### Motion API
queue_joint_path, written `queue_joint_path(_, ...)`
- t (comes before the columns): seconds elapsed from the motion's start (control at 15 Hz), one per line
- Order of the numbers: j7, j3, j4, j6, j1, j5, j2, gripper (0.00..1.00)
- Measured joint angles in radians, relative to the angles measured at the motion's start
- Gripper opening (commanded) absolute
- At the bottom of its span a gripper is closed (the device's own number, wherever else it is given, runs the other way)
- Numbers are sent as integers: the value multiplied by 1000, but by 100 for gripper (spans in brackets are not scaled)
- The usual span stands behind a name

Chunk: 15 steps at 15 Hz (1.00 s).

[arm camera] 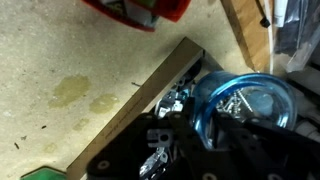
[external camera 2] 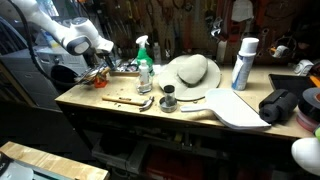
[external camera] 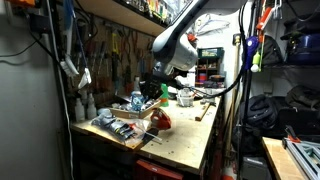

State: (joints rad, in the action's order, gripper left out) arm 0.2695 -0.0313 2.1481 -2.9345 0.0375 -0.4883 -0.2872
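The gripper (external camera 2: 100, 73) hangs low over the bench's (arm camera: 60, 50) back corner, above a translucent blue round plastic container (arm camera: 245, 105). The side of an open cardboard box just beside the container probably stops it sliding. The jaws are nearly shut.

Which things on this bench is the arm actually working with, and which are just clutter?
In play: gripper, right by the blue round container, cardboard box.
Lying about: red object, straw hat, spray bottle, white can, small jar, white cutout board.
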Motion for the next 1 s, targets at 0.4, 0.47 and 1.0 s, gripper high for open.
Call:
queue_joint_path(0.4,79,20,-58,-18,-20,45,-66,3)
queue_joint_path(0.47,89,26,-65,-19,-24,49,-74,3)
queue_joint_path(1.0,214,148,-91,-22,-131,159,-107,3)
